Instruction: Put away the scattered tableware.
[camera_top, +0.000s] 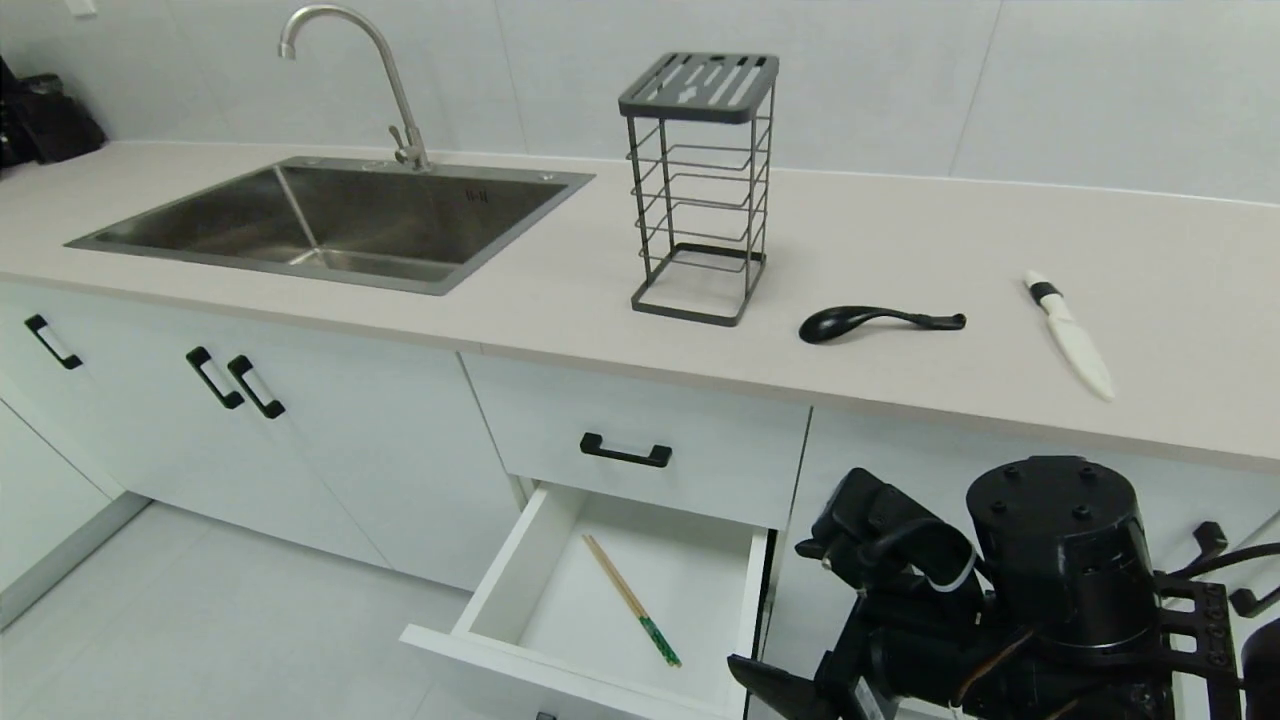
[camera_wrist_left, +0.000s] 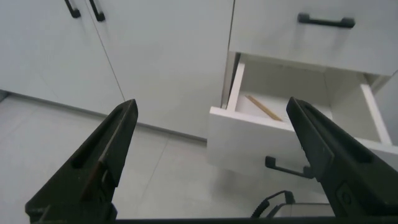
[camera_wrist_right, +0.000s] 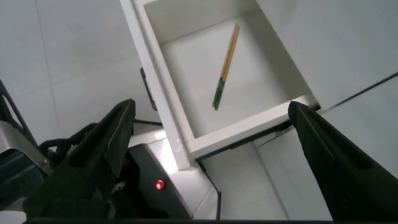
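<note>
A black spoon and a white knife with a black band lie on the beige counter, right of a wire knife rack. Below the counter a white drawer stands pulled out, with a pair of green-tipped chopsticks inside. My left gripper is open and empty, low in front of the drawer, where the chopsticks show. My right gripper is open and empty by the drawer's right edge, to the right of the chopsticks.
A steel sink with a tall tap takes up the counter's left part. Cabinet doors with black handles and a shut drawer line the front below. The floor left of the open drawer is bare.
</note>
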